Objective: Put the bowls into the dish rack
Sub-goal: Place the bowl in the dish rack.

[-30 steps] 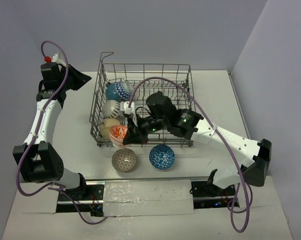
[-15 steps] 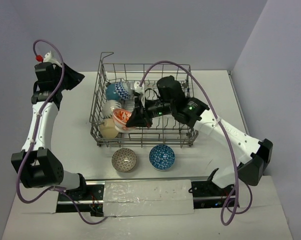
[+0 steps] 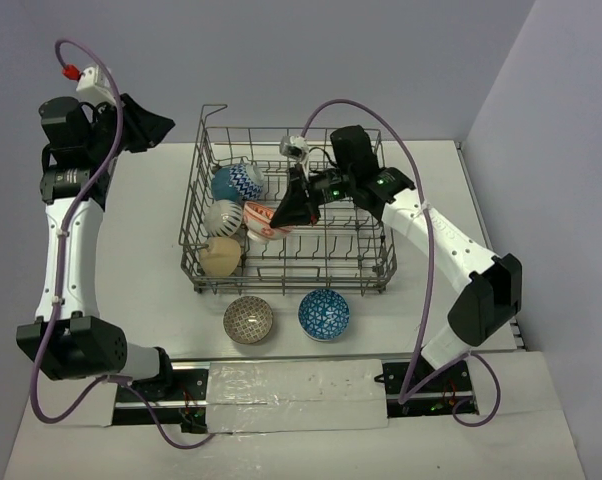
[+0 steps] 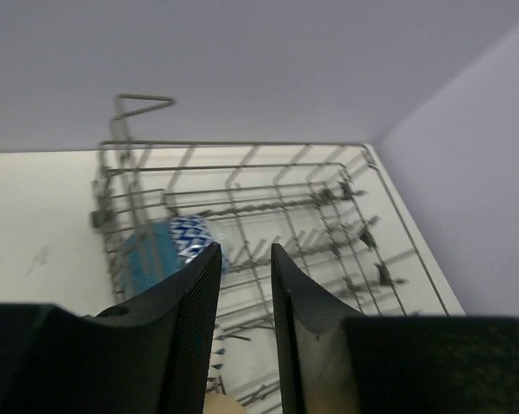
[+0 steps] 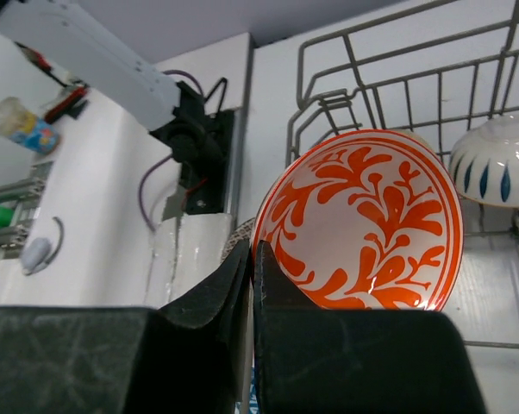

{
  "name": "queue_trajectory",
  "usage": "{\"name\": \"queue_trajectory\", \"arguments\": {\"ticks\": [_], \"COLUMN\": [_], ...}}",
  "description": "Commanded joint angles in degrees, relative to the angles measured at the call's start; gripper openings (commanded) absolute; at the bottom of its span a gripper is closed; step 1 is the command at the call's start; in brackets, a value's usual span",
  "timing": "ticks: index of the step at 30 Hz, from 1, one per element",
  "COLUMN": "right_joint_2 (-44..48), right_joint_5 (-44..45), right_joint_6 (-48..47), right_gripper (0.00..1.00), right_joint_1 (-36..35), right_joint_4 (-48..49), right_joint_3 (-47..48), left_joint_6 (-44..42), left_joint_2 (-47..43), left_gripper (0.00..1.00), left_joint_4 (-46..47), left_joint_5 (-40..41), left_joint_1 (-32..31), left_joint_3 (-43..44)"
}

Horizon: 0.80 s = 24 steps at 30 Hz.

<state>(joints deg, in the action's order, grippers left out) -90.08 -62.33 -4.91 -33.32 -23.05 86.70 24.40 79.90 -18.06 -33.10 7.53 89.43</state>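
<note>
The grey wire dish rack [image 3: 261,129] stands mid-table. My right gripper [image 3: 284,213] is shut on the rim of an orange-and-white patterned bowl [image 3: 264,221], holding it on edge over the rack's left-middle. In the right wrist view the bowl [image 5: 363,224] sits above the pinched fingertips [image 5: 253,254]. A blue chevron bowl [image 3: 236,183], a white bowl with blue petals [image 3: 224,216] and a cream bowl [image 3: 221,256] stand along the rack's left side. My left gripper [image 3: 161,125] hangs high at the far left, open and empty, its view [image 4: 245,259] looking down on the rack [image 4: 242,185].
Two bowls sit on the table in front of the rack: a brown patterned one [image 3: 248,319] and a blue patterned one [image 3: 323,314]. The right arm's purple cable [image 3: 326,105] arches over the rack's back edge. Walls close in behind and to the right.
My right gripper carried the orange bowl from the rack's front edge back over its middle. The left arm rose and pulled back to the left, and its jaws opened.
</note>
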Motion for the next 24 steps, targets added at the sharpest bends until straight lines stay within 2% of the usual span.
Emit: {"name": "queue_trajectory", "arguments": {"ticks": [1,3,6,7,9,10,12,13,14,15,16,24], "right_joint_2": [-0.4,-1.0,-2.1,-2.5,-5.0,-6.4,-12.3,-14.5,-17.1,-20.8,-21.5,-24.3], "right_joint_5": [-14.9,-18.3,-24.3,-25.0,-25.4,-25.6,-25.6,-25.5,-25.3,-25.4,-25.2,-25.2], "right_joint_6": [3.7,5.4,18.2,30.8,46.3,61.3,75.2,90.4,98.3,103.1,103.9,104.1], "right_gripper": [0.0,0.0,0.0,0.0,0.0,0.0,0.0,0.0,0.0,0.0,0.0,0.0], "right_joint_1": [3.2,5.3,7.2,7.5,7.9,8.3,8.4,8.6,8.7,8.7,8.7,9.2], "right_joint_4": [8.3,11.2,27.0,43.4,63.0,81.0,96.5,113.1,121.0,124.2,124.2,124.2], "right_joint_3": [3.1,2.4,-3.0,-5.1,-9.5,-9.9,-8.3,-6.9,-4.9,-1.1,-0.6,1.6], "left_joint_6": [-2.8,-2.3,-3.9,-4.4,-4.4,-4.1,-2.9,-2.4,-1.9,-1.5,-1.6,-2.2], "left_joint_2": [3.1,4.2,6.6,7.9,8.9,9.4,9.7,9.7,9.7,9.7,9.7,12.4], "left_gripper": [0.35,0.35,0.35,0.35,0.35,0.35,0.35,0.35,0.35,0.35,0.35,0.33], "left_joint_4": [2.5,3.7,3.8,3.6,4.3,4.9,7.5,8.5,9.4,10.8,11.0,12.7], "left_joint_5": [-16.2,-19.2,-23.0,-24.1,-27.3,-27.9,-29.2,-29.8,-30.3,-31.1,-31.1,-31.8], "left_joint_1": [-1.0,-2.3,-5.2,-6.0,-7.6,-9.0,-9.7,-9.9,-10.0,-10.3,-10.6,-14.5], "left_joint_3": [1.5,0.9,1.8,2.2,2.5,2.3,1.4,1.1,0.4,0.1,0.0,0.4]}}
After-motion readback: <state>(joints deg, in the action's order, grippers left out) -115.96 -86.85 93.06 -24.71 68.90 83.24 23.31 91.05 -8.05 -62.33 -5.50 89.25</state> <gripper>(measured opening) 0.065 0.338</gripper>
